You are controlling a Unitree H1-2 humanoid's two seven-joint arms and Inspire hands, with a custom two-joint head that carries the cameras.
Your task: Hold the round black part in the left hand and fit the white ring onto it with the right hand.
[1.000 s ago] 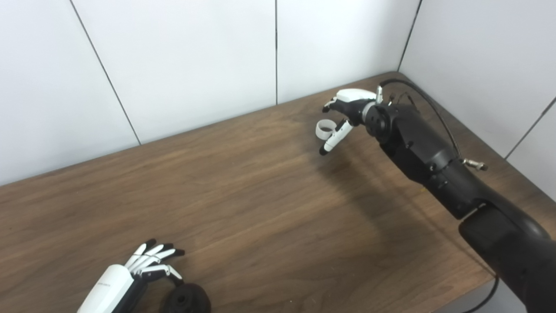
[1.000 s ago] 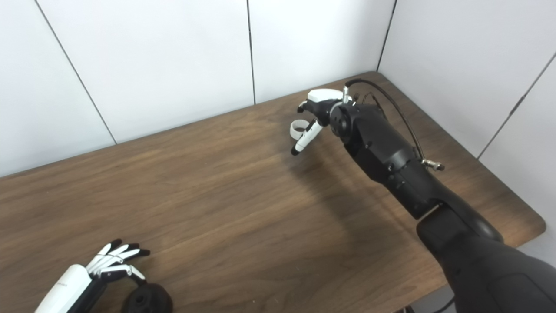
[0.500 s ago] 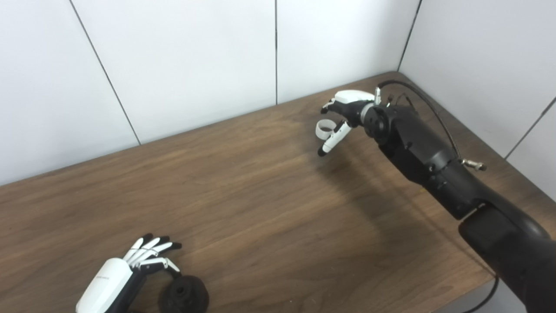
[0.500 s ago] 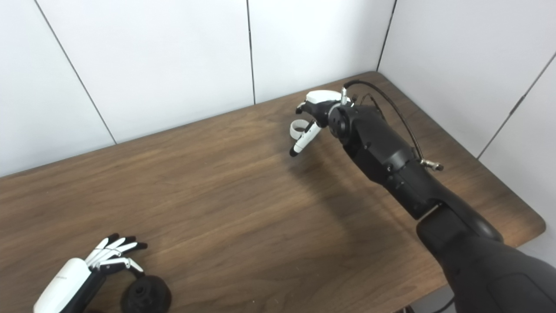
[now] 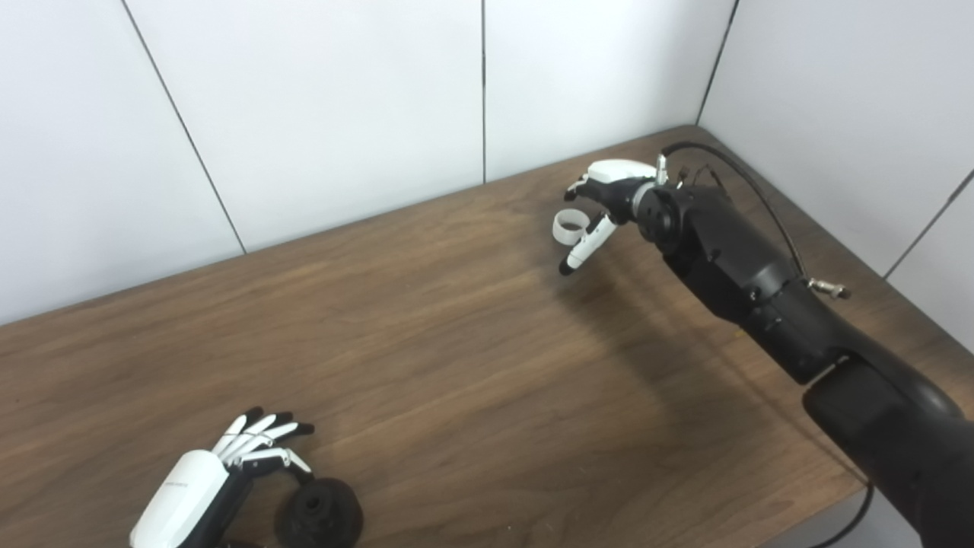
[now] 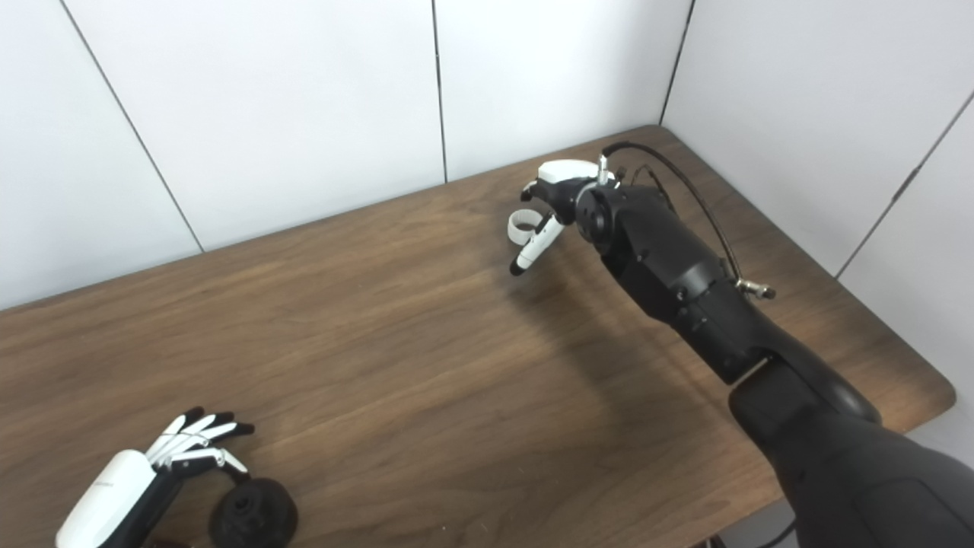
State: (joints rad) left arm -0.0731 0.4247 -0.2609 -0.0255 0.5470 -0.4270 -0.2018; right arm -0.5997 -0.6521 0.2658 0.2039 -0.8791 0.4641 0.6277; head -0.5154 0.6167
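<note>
A wooden table [image 5: 456, 358] is being bounded by white panelled walls [image 5: 319, 99] meeting in a corner at the far right.

The left hand [image 5: 221, 476] is being kept low at the near left edge, its fingers [image 5: 262, 438] spread and extended forward. Just beside it, to its right, the black part [image 5: 318, 515] has the tip of the thumb against it; whether it is being held by the hand cannot be told.

The right hand [image 5: 601, 202] is being held out at the far right, near the corner, at the end of the long black arm [image 5: 746, 266]. The ring [image 5: 571, 226] is sitting just beside its downward-pointing finger [image 5: 584, 245]; the fingers appear curled around it, but whether the ring is being pinched or merely touched cannot be told, nor whether it is resting on the table.

The two parts are well apart, across the table from each other. By the look of it, the task is being only begun: the ring is not yet being brought over for fitting.
</note>
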